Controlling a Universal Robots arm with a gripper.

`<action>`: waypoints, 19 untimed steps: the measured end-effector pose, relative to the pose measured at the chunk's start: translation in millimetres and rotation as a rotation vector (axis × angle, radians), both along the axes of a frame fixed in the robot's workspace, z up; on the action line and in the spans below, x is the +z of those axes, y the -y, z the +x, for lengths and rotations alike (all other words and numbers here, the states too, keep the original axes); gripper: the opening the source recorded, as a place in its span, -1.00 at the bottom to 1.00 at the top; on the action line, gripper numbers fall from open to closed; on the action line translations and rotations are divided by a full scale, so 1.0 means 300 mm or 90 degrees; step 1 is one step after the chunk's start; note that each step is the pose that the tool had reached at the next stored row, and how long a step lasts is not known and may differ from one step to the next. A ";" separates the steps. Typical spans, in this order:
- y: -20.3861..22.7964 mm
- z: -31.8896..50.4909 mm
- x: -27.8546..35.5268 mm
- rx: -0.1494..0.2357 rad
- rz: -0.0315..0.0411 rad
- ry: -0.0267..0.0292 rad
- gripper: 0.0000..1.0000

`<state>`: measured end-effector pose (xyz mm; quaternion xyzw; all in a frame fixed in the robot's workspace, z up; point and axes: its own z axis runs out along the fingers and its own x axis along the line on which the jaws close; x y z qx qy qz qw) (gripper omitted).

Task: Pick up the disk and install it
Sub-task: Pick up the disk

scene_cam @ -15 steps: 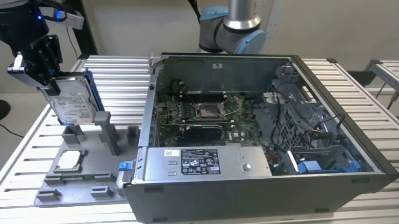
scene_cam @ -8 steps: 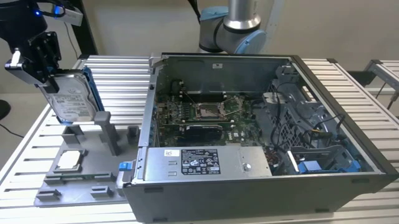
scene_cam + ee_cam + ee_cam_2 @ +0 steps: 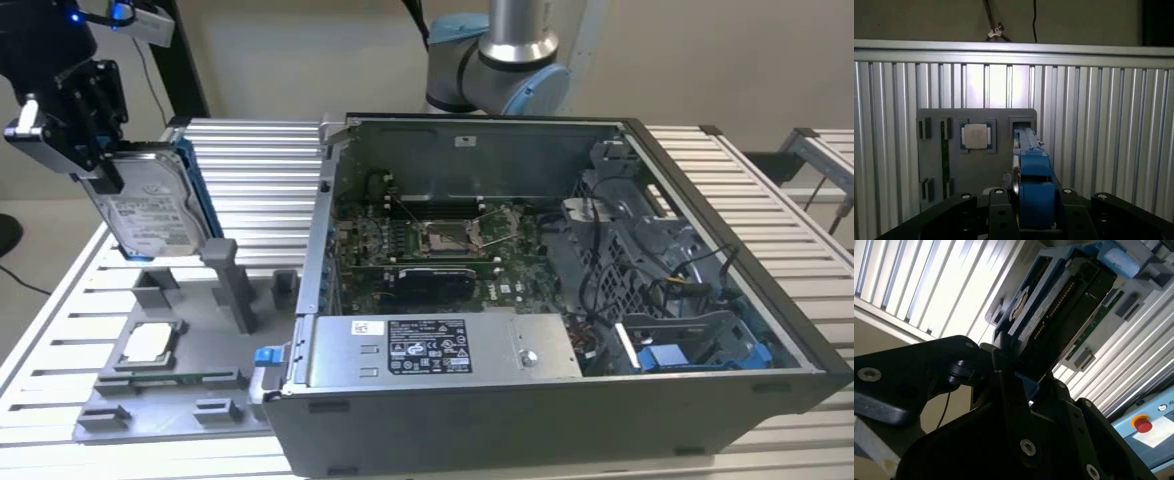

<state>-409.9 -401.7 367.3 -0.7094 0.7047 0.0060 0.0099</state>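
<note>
The gripper [image 3: 110, 160] is clamped on the disk [image 3: 154, 215] and holds it on edge in the air, white label showing, above the grey fixture tray [image 3: 200, 395] at the ribbed bench's [image 3: 260, 180] edge on the exterior view's left, apart from the open computer case [image 3: 534, 410]

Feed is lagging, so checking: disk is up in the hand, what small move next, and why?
Probably lift a little higher, straight up, before any shift toward the exterior view's right. The hand grips the disk upright, seemingly clear of the gray fixture, and the open case lies that way behind its near wall.
</note>
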 end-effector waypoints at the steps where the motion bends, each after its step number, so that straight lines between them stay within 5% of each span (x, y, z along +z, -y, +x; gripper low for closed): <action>1: 0.000 0.000 0.003 0.000 0.0000 0.0001 -1.00; 19: 0.000 0.000 0.048 0.000 0.0001 0.0001 -1.00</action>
